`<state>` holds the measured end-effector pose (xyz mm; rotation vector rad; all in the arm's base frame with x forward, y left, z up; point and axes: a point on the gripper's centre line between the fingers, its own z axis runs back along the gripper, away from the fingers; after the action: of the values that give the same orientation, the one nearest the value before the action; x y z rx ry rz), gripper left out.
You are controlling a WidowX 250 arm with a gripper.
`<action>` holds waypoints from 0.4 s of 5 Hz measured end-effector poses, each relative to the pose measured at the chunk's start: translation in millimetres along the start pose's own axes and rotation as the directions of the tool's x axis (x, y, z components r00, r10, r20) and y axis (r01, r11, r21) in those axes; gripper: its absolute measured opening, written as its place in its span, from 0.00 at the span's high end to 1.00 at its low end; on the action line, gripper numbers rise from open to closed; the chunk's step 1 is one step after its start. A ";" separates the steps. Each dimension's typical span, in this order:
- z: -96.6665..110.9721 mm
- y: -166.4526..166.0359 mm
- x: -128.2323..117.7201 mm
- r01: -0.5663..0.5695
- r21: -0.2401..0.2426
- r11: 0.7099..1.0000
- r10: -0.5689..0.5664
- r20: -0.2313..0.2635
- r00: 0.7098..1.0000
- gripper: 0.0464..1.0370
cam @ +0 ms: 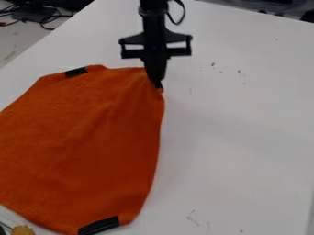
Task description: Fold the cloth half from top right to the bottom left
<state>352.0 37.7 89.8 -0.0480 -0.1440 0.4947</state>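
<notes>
The gripper [158, 84] hangs down at the top centre, its fingers together on the top right corner of the orange cloth. This cloth [86, 147] spreads over the left half of the table, with creases fanning out from the pinched corner. One black strip [76, 72] marks its upper left edge, and another black strip [99, 226] lies at its bottom edge. The cloth's left side runs out of view.
A white table [239, 137] carries the cloth, with small dark marks on its surface. A yellowish object [23, 230] sits at the bottom left corner. Black and red cables [46, 19] lie beyond the table's edge at the upper left.
</notes>
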 end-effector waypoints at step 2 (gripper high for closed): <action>23.2 99.4 11.7 -0.280 -0.067 0.958 0.281 0.016 0.959 0.98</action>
<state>312.1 131.0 106.2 -0.1260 -0.1791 0.7750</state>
